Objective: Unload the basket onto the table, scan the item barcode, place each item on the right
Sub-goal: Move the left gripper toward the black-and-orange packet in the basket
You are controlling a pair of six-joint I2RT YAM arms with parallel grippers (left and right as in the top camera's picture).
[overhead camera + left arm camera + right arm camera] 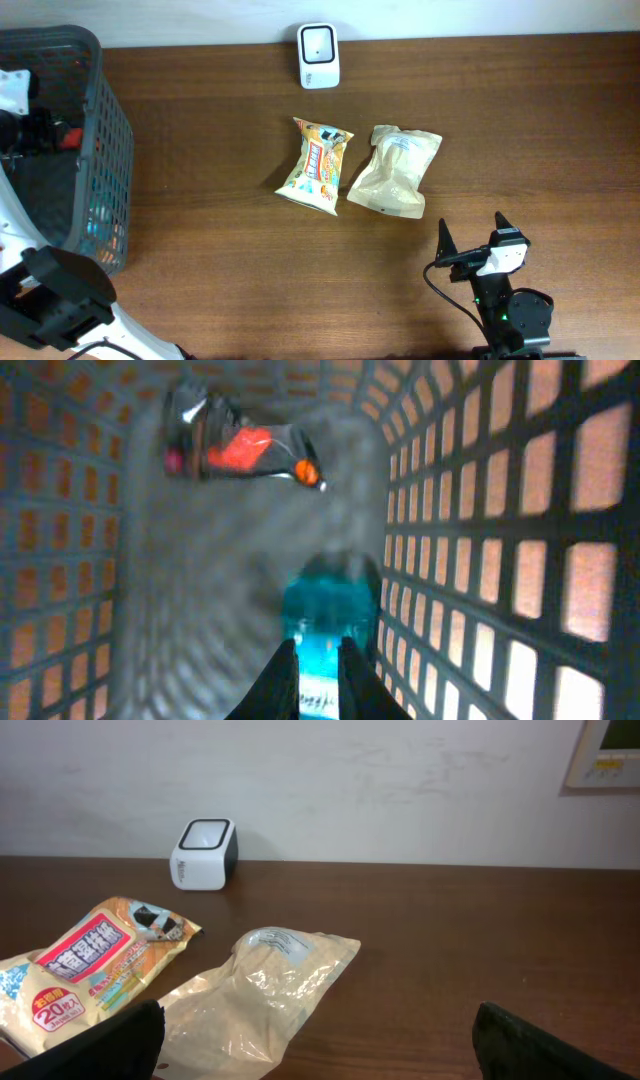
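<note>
In the left wrist view my left gripper (318,645) is deep inside the grey mesh basket (480,510). Its two dark fingers stand narrow, nearly shut on nothing, with a teal packet (330,605) on the basket floor beyond their tips. A red and black item (240,450) lies further along the basket floor. The white barcode scanner (318,55) stands at the table's far edge. My right gripper (475,240) rests wide open near the front right, holding nothing, and the scanner (204,853) shows ahead of it.
An orange snack bag (316,165) and a beige pouch (395,172) lie side by side mid-table, below the scanner. The basket (105,130) occupies the left end of the table. The pouch (255,995) lies just ahead of my right gripper's left finger.
</note>
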